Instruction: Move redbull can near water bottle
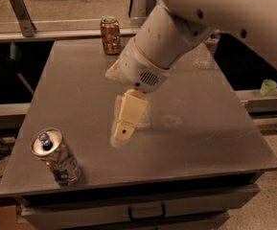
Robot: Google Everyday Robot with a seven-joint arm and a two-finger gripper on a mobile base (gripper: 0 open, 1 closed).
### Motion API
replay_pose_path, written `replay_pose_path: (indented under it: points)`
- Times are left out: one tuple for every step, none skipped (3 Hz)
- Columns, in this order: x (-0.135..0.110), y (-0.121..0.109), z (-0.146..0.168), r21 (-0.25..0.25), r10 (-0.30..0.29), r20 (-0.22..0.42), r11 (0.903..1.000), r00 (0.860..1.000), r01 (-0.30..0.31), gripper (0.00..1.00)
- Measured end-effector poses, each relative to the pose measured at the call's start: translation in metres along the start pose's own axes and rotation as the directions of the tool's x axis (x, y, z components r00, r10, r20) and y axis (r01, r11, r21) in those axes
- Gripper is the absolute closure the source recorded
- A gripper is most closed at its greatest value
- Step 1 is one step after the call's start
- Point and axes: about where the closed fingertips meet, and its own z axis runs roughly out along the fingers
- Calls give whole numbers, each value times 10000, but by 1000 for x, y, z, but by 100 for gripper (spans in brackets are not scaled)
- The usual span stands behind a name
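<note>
Cream-coloured and pointing down, the robot's gripper hangs over the middle of the grey tabletop, holding nothing; whether it is wide or narrow cannot be told from this angle. Well to the left of the gripper and nearer the front edge, the slim silver aluminium redbull can with blue and red markings stands by the tabletop's front-left corner, its shiny top and pull tab showing. Behind the gripper and slightly left, a shorter orange-brown can stands upright at the far edge. Above the gripper, the bulky white arm reaches in from the upper right. Right of it at the far edge, the clear plastic water bottle is mostly hidden behind the arm. Farther right, off the tabletop, a small pale green cup sits on a ledge.
</note>
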Motion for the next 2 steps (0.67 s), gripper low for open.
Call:
replay_pose_path:
  points:
    - [1, 5, 7, -526, -458, 274, 9975, 9986, 472, 0]
    - [-11, 21, 37, -1246, -1162, 1017, 9838, 9880, 1285, 0]
